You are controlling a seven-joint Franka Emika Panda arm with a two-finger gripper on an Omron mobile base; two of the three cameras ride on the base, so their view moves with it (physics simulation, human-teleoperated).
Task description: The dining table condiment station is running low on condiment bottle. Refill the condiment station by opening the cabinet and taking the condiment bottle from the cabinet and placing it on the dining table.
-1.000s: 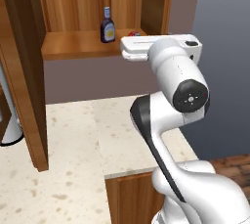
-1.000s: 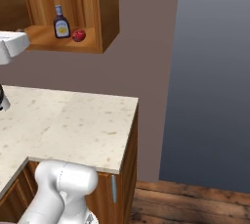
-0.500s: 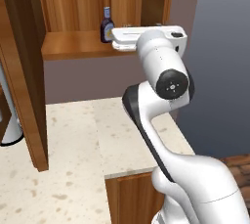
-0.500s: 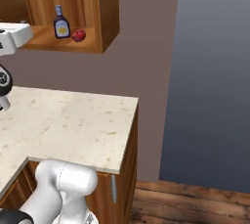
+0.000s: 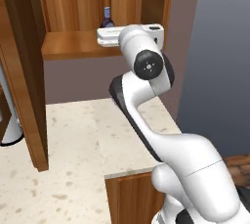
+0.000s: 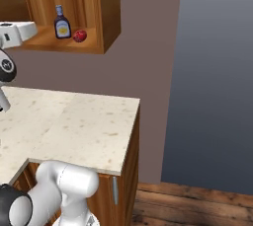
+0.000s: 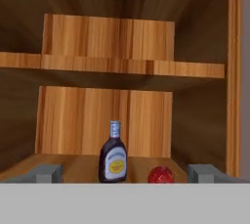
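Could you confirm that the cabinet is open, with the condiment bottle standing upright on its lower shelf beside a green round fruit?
Not quite: the round fruit beside the condiment bottle is red, not green, as the hand view shows. The rest holds: the cabinet is open and the bottle stands upright on its lower shelf.

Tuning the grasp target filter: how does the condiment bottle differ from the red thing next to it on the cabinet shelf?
The condiment bottle is dark with a pale cap and a yellowish label; the red object is plain red all over. The bottle stands tall and upright with a narrow neck; the red object is low and round, much shorter. Both sit on the same lower shelf of the open cabinet, side by side, ahead of the open gripper.
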